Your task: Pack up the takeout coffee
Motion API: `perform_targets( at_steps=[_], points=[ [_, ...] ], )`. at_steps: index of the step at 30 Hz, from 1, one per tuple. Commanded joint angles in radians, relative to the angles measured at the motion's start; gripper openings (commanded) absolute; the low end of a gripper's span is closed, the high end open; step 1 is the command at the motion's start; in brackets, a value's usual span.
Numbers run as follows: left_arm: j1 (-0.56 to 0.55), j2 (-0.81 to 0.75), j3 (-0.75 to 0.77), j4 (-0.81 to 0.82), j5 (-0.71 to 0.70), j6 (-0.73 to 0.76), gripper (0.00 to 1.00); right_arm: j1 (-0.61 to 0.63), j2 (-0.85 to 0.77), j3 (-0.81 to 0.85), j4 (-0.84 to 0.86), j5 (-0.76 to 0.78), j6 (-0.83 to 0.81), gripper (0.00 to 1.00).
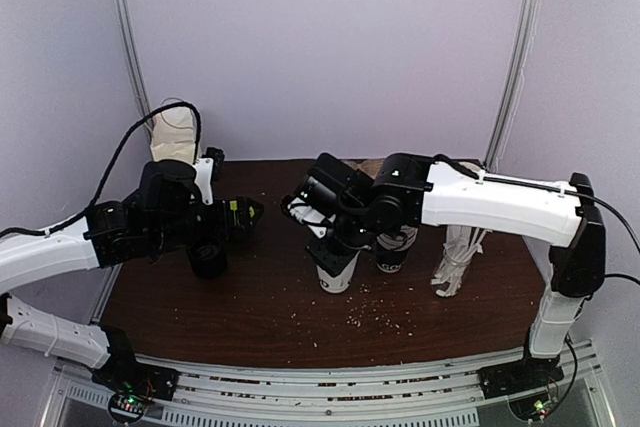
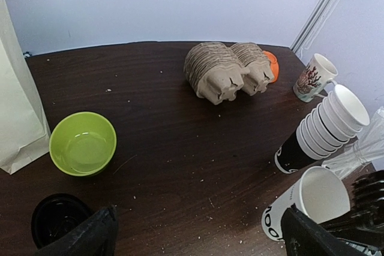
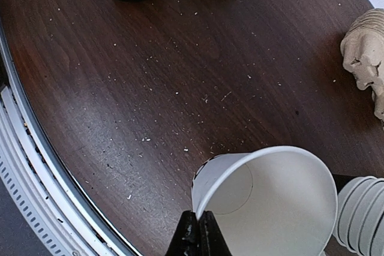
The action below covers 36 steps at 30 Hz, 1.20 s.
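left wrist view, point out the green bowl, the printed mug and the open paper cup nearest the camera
green bowl (image 2: 82, 148): left wrist view, its inner floor.
printed mug (image 2: 311, 79): left wrist view, its printed side.
open paper cup (image 2: 324, 193): left wrist view, its inner wall.

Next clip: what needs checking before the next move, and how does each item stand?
1. Grip: right gripper shut on rim of white paper cup: ok.
2. Cup mouth up: ok.
3. Cup lidded: not ok, it is open.
4. Free arm: left gripper open: ok.
5. Supply: black stack of plastic lids beside left gripper: ok.
6. Gap from cup to tall stack of white cups: cannot tell.
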Motion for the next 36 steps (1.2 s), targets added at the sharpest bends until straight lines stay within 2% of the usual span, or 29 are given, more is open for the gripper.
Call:
perform_targets(
  at_steps=[1, 18, 30, 33, 36],
  points=[
    [-0.003, -0.035, -0.033, 0.002, -0.049, -0.023, 0.98, 0.008, 0.038, -0.015, 0.082, -0.013, 0.035, 0.00],
    [-0.002, -0.047, -0.085, -0.002, -0.089, -0.045, 0.98, 0.026, 0.089, -0.176, 0.206, -0.004, 0.086, 0.01],
    [-0.002, -0.032, -0.077, -0.012, -0.099, -0.046, 0.98, 0.038, 0.024, -0.186, 0.218, -0.038, 0.119, 0.60],
    [-0.001, -0.024, -0.071, -0.024, -0.112, -0.048, 0.98, 0.038, -0.032, -0.167, 0.217, -0.022, 0.139, 0.69],
    [0.040, -0.014, -0.058, -0.048, -0.099, -0.063, 0.98, 0.030, -0.111, -0.165, 0.235, 0.006, 0.154, 0.73]
  ],
)
